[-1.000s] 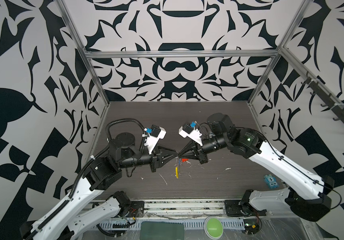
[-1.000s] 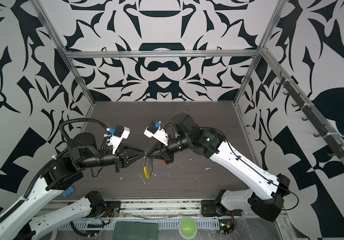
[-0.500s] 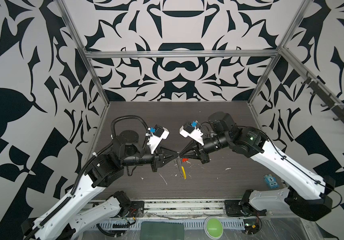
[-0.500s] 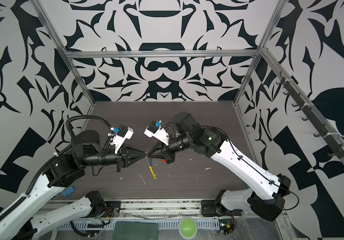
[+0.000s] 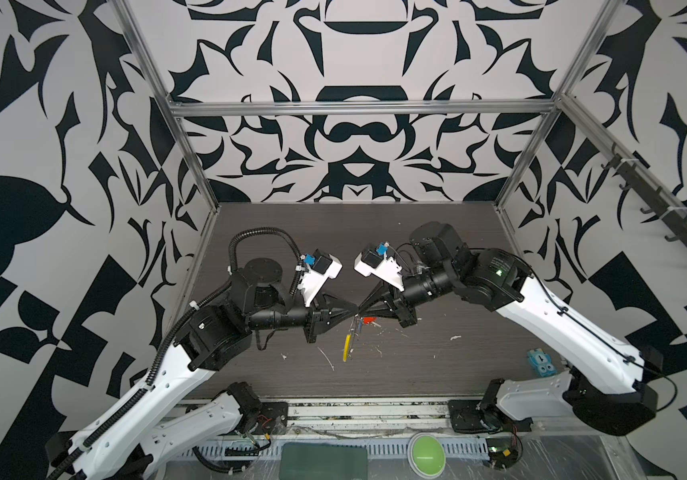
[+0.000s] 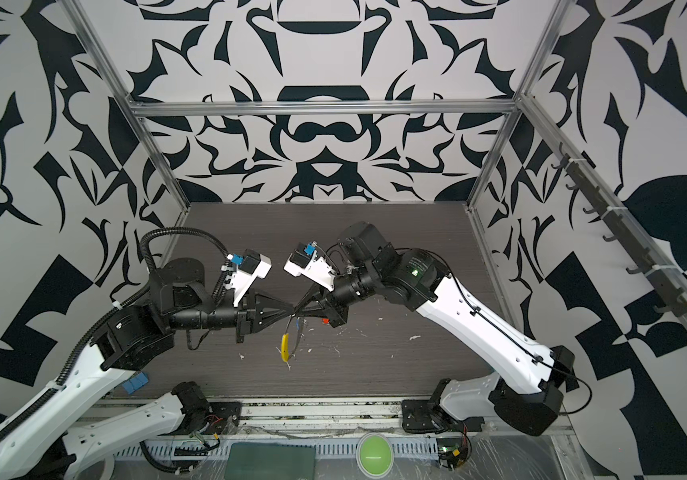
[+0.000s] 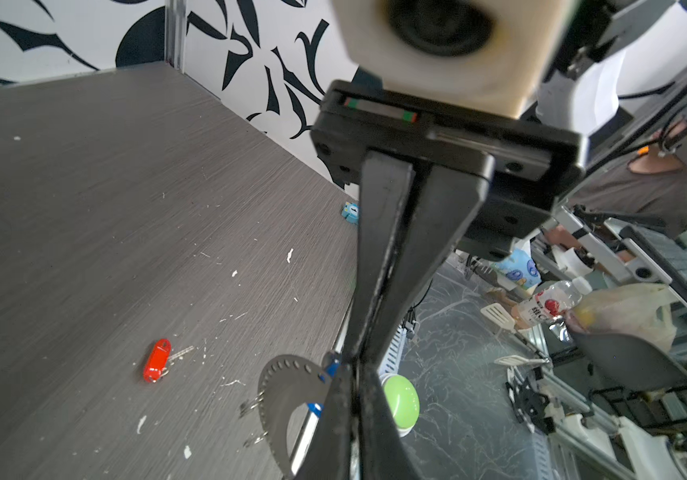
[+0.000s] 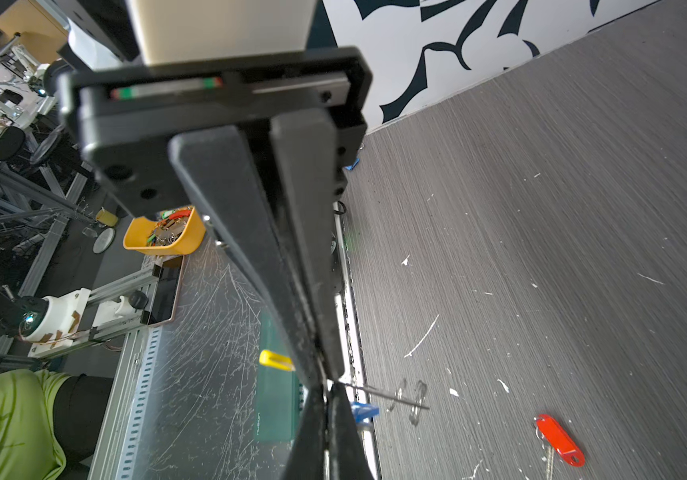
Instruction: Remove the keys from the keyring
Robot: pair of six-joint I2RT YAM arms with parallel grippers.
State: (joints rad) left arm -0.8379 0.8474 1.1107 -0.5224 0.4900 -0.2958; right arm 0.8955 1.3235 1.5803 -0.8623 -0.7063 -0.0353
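Left pincer [image 5: 353, 311], right pincer [image 5: 363, 306] tip to tip, I see both clamped on the hanging keyring [image 5: 347, 347]; red key [image 5: 369, 319] loose on the table [image 5: 458, 257], blue key [image 8: 363, 411] at the tips

"1" on light-blue block [image 7: 350, 212]

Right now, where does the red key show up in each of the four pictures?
Top view: red key mid-table, just right of the meeting tips.
Top view: the key likewise mid-table, by the right gripper.
Left wrist: the key flat on the table, clear of the tips.
Right wrist: the key on the table beyond the tips.
Landmark: left gripper and right gripper meeting tip to tip at the keyring, in all four.
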